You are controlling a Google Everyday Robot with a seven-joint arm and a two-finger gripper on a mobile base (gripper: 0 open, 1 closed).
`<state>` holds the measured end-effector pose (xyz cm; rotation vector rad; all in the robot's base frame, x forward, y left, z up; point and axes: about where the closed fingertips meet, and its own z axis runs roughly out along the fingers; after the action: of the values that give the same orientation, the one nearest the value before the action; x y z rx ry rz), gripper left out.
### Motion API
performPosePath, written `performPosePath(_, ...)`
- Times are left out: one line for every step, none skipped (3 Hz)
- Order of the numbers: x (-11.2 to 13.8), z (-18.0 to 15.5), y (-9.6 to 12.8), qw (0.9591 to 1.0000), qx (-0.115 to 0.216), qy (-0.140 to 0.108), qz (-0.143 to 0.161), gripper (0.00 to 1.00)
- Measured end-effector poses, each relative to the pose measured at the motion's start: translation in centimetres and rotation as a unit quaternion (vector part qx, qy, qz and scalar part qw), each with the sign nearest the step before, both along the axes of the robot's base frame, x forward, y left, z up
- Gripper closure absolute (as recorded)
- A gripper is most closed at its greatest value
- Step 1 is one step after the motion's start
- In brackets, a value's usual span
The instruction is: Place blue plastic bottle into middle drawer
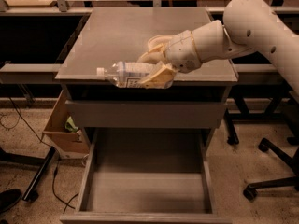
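Note:
My gripper is shut on the blue plastic bottle, a clear bottle with a white cap that points left. It holds the bottle lying sideways at the front edge of the cabinet top. The middle drawer is pulled wide open below, its flat grey floor bare. The gripper and bottle are above and a little behind the open drawer. A closed drawer front sits between the cabinet top and the open drawer.
A cream bowl stands on the cabinet top just behind my gripper, partly hidden by it. A cardboard box sits left of the cabinet. Chair wheels stand on the floor at right. Cables lie at lower left.

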<state>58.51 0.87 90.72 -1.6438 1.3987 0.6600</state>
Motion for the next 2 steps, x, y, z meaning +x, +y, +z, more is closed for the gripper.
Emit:
performPosePath(-0.69,-0.31,0.03,0.9999,-0.006,0.000,0.015,1.00)
performPosePath(-0.69,-0.31,0.03,0.9999,-0.006,0.000,0.015,1.00)
